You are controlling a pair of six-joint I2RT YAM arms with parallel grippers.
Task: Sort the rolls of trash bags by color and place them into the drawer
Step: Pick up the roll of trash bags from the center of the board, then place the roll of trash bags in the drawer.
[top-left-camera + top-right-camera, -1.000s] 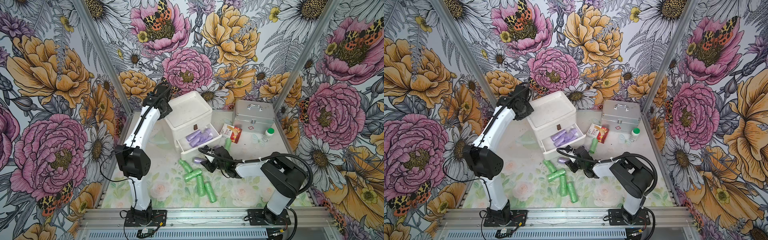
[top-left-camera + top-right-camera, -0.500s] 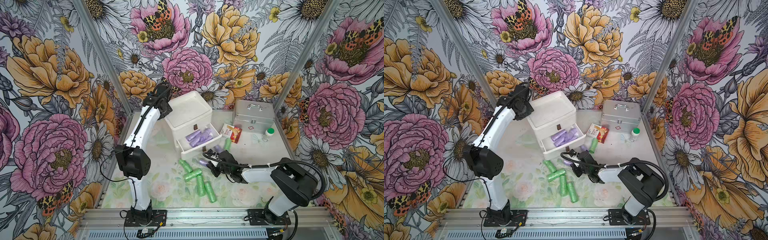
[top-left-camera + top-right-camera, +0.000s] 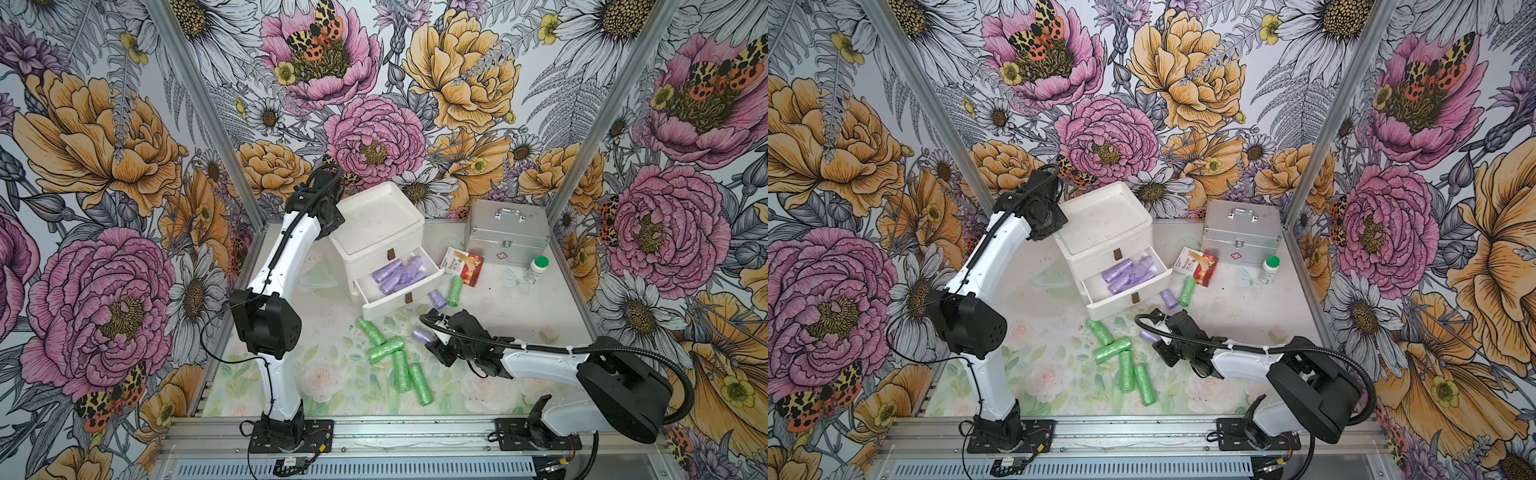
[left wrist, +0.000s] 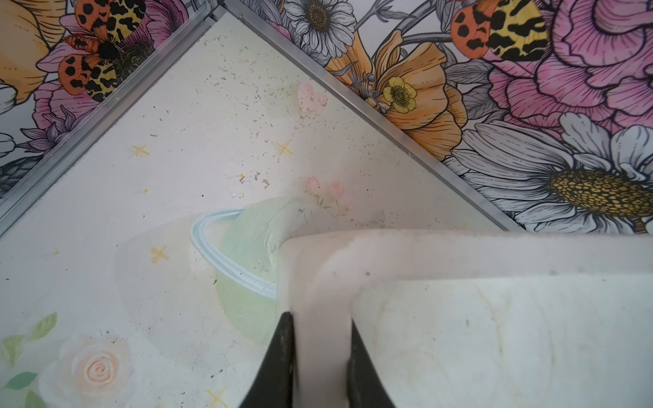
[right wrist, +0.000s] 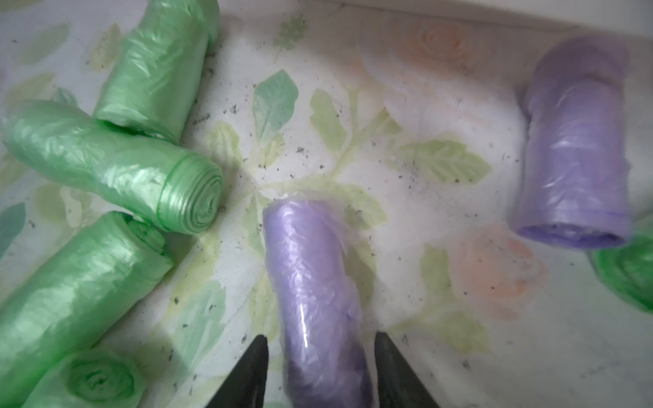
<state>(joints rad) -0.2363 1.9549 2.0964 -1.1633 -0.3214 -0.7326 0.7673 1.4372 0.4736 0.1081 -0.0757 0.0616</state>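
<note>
Since the lilac roll (image 5: 318, 282) lying on the table (image 5: 406, 116) looks light, soft and crinkly-slick, we would pinch it mid-length, gently. Our right end effector (image 5: 319, 335) straddles it, jaws apart; the left end effector (image 4: 319, 318) is clamped on the drawer unit (image 4: 459, 254) rim.

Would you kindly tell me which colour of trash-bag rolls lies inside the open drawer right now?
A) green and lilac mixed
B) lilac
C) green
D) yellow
B: the open drawer holds only lilac rolls, while the green rolls lie out on the table.
</note>
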